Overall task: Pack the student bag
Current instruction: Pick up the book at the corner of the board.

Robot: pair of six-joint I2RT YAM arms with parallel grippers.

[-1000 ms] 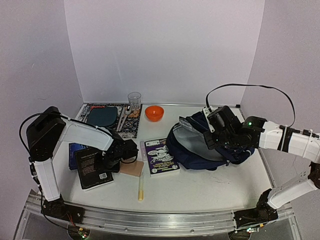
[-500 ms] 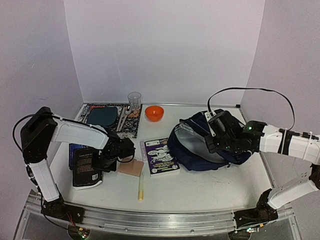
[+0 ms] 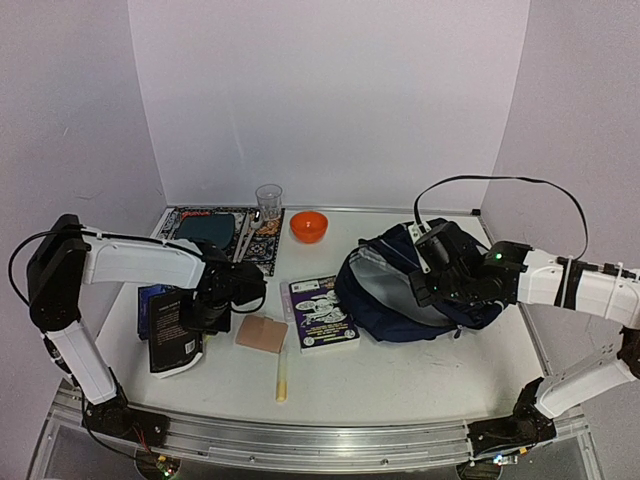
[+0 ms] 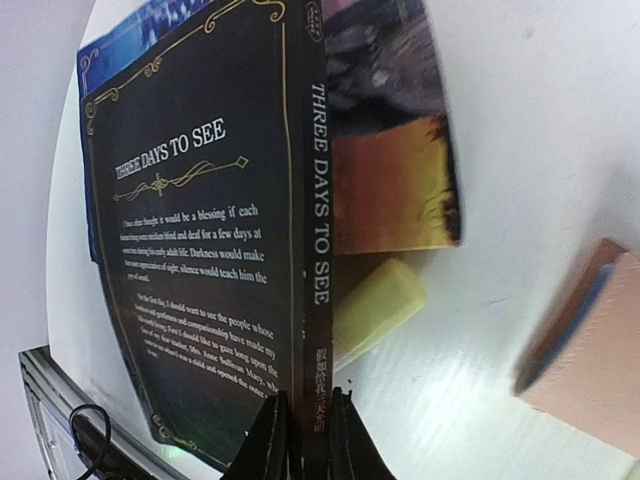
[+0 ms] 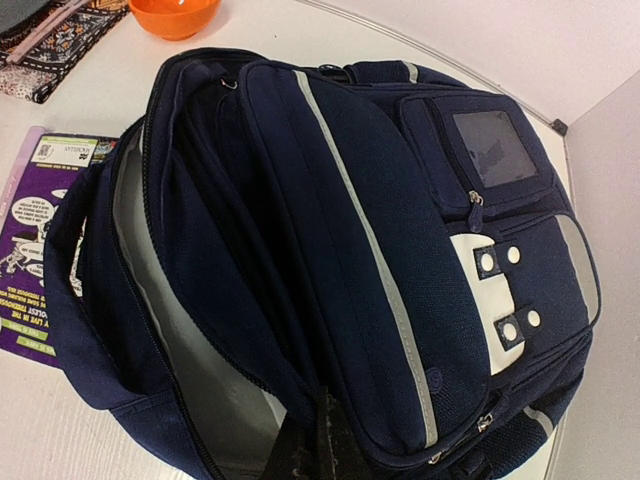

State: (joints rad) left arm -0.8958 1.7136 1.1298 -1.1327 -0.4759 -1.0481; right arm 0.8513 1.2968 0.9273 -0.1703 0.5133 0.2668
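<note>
The student bag (image 3: 400,295) is a navy backpack lying at right centre, its main compartment gaping open toward the left, with grey lining showing. My right gripper (image 3: 432,288) is shut on the edge of the bag's opening flap and holds it up; in the right wrist view the gripper (image 5: 318,425) pinches the navy fabric of the bag (image 5: 400,230). My left gripper (image 3: 216,305) is shut on the spine of a black book (image 3: 172,332), tilted up on its edge. The left wrist view shows the gripper (image 4: 308,402) clamping the black book (image 4: 200,250), titled "Three Days to See".
A purple comic book (image 3: 322,312), a tan notebook (image 3: 262,333) and a yellow stick (image 3: 282,375) lie between the arms. A blue book (image 3: 150,297) lies under the black one. An orange bowl (image 3: 309,226), a clear cup (image 3: 268,200) and a patterned mat (image 3: 262,250) are at the back.
My left gripper has moved left with the black book, tipping it up on its edge and away from the tan notebook. The right gripper has barely moved on the bag flap.
</note>
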